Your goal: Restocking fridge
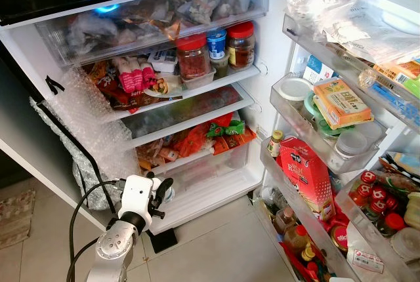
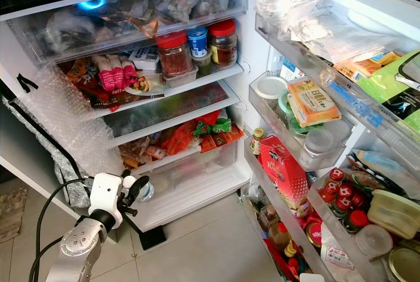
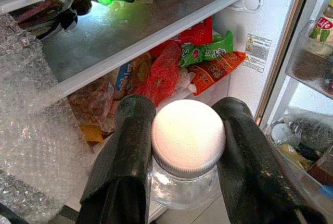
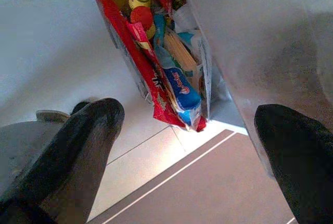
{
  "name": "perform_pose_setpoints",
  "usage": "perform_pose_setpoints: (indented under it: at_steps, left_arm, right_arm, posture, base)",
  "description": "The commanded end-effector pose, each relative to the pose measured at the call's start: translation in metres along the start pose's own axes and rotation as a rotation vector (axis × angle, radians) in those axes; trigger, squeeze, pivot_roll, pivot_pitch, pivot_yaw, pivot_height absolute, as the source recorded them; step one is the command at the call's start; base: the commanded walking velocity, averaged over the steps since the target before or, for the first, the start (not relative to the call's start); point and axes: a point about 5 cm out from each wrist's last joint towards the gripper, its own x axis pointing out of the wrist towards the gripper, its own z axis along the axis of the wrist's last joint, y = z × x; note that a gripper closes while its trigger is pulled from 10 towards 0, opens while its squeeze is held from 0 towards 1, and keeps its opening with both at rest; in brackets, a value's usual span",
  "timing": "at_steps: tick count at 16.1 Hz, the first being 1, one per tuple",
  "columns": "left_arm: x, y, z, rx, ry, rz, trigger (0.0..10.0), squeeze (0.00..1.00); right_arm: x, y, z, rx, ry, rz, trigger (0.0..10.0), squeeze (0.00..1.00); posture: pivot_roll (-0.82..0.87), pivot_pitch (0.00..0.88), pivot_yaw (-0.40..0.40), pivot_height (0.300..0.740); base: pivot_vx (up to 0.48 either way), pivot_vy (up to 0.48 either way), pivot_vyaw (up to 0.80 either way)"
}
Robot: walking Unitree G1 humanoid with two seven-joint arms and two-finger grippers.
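**Jar in the left claw, low before the open fridge**

Head views: the fridge (image 1: pixel 275 6) stands open, shelves and door racks crowded. The left gripper (image 1: pixel 159 193) is held low, just in front of the bottom drawer (image 1: pixel 210 164), carrying a small clear jar (image 1: pixel 168 194). A sheet of bubble wrap (image 1: pixel 92 124) hangs down the fridge's left edge, close beside the arm. Red-lidded jars (image 1: pixel 193 56) sit on the upper shelf; a red carton (image 1: pixel 305 170) leans in a door rack.

Left wrist view: the two black fingers (image 3: pixel 127 146) pinch the jar (image 3: pixel 187 182) just under its white lid (image 3: pixel 188 135), one on each side. Beyond it lies a glass shelf (image 3: pixel 135 31) with bare space, and snack packets (image 3: pixel 208 57) packed beneath.

Right wrist view: the right gripper (image 4: pixel 192 146) hangs with fingers spread wide and nothing between them, above floor tiles and the foot of a packed door rack (image 4: pixel 156 52).

Handling, as a judgement: the jar looks like glass or hard plastic, rigid, smooth and likely slippery, breakable if dropped on tile. The hold at the neck beneath the lid rim seems the safest place, since the rim stops it sliding down
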Motion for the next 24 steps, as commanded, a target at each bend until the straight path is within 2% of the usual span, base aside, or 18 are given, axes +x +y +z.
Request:
perform_pose_setpoints:
  at_steps: [1,7,11,13,24]
  left_arm:
    - [-0.0006,0.0037,0.0046,-0.011,-0.017,0.018,10.0,0.00]
    - [-0.0002,0.0043,0.0039,-0.010,-0.011,0.022,10.0,0.00]
    - [0.0000,0.0044,0.0034,-0.010,-0.008,0.019,10.0,0.00]
    - [0.0001,0.0041,0.0031,-0.011,-0.006,0.019,10.0,0.00]
    - [0.0017,0.0053,0.0039,-0.033,-0.009,0.024,10.0,0.00]
  right_arm:
    - [-0.0015,0.0020,-0.0058,0.006,0.027,0.012,10.0,0.00]
    - [-0.0017,0.0052,-0.0062,-0.007,0.031,0.047,10.0,0.00]
    - [-0.0025,0.0104,-0.0065,-0.018,0.036,0.068,10.0,0.00]
    - [-0.0029,0.0103,-0.0078,0.002,0.038,0.062,10.0,0.00]
    - [-0.0028,0.0051,-0.0120,-0.011,0.058,0.069,10.0,0.00]
  posture:
    - [0.04,0.085,0.050,0.740]
    - [0.04,0.086,0.049,0.740]
    - [0.04,0.086,0.049,0.740]
    - [0.04,0.084,0.049,0.740]
    - [0.04,0.082,0.051,0.740]
  base:
    - [0.000,0.000,0.00]
    - [0.000,0.000,0.00]
    - [0.242,0.000,0.52]
    - [0.242,0.000,0.00]
    - [0.249,0.000,0.00]
